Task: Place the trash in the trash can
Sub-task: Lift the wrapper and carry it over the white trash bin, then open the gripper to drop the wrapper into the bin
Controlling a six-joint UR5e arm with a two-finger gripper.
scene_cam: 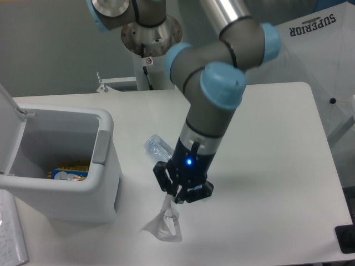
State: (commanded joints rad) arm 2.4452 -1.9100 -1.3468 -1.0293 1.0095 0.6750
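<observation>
one gripper [170,203]: jaws pinching the top of the tissue wad [163,226]
wad: hanging below it, well above the table [277,138]
bottle [158,147]: lying on the table, behind the arm
trash can [61,166]: left, lid open

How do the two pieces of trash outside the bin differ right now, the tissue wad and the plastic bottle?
The tissue wad hangs from the gripper, which is shut on its top; the bottle lies loose on the table. The wad is whitish and crumpled, the bottle clear and smoother. The wad shows in full near the front edge, while the bottle is partly hidden behind the arm. Both are still outside the trash can.
</observation>
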